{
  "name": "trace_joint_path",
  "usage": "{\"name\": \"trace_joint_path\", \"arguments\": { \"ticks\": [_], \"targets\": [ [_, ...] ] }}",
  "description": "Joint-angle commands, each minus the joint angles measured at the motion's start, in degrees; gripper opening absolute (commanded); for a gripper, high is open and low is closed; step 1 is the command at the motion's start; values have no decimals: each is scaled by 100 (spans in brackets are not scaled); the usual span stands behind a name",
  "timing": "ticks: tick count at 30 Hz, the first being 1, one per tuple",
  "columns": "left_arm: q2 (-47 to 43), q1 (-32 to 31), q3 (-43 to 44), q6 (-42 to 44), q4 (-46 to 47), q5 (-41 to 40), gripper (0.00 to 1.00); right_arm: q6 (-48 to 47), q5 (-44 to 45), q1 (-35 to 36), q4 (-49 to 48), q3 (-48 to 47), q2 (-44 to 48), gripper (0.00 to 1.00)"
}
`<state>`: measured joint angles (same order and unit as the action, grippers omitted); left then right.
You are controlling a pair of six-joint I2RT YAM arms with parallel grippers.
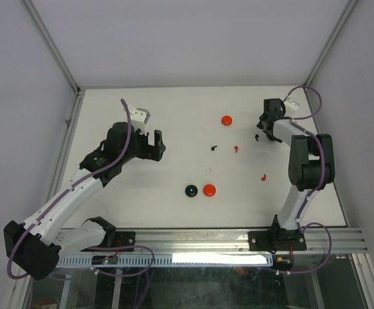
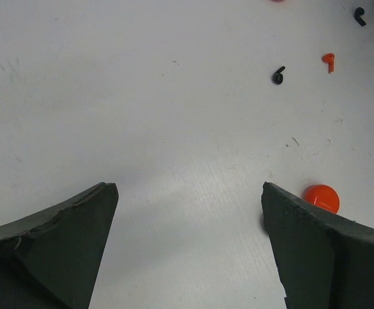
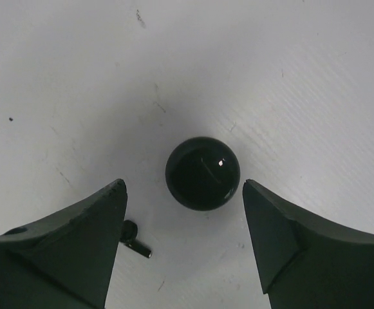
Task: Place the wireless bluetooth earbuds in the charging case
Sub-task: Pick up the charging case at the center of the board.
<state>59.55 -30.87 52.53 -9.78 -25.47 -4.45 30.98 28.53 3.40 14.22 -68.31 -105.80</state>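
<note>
A glossy round black charging case [image 3: 203, 173] lies on the white table just ahead of my right gripper [image 3: 182, 185]. The jaws are open, one on each side of the case and touching nothing. A black earbud [image 3: 135, 238] lies beside the left fingertip [image 3: 103, 212] and also shows from above [image 1: 257, 136]. From above, the right gripper [image 1: 268, 127] hides that case. Another black earbud [image 1: 213, 148] and two red earbuds [image 1: 236, 149] [image 1: 263, 177] lie mid-table. My left gripper [image 1: 158, 145] hangs open over bare table [image 2: 188, 186].
A red round case [image 1: 226, 120] sits far centre. A black one [image 1: 190, 190] and a red one [image 1: 209, 190] sit side by side nearer the front. The left wrist view shows a red case [image 2: 320, 197] by the right finger. Grey walls enclose the table.
</note>
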Motion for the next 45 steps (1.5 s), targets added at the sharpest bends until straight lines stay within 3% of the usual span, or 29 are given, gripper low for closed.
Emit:
{"name": "trace_joint_path", "arguments": {
  "ticks": [1,12,18,23,34,45],
  "targets": [
    [-138,64,-10,64,203,31,99,368,276,-118,6,-427,-260,74],
    [-75,74,-3,55,207,135,99,332,13,-219,184,-497,-572,60],
    [-58,81,4,29,209,219,99,48,-114,-191,112,-203,-223,44],
    [-42,99,20,-73,244,421,99,-329,-205,44,1,219,366,40],
    [-150,99,72,-511,311,970,99,-895,-831,1227,-570,1435,2094,37],
    [-513,99,-14,-1222,444,1394,99,-1951,-1818,2760,-1915,2446,3785,37]
  ]
}}
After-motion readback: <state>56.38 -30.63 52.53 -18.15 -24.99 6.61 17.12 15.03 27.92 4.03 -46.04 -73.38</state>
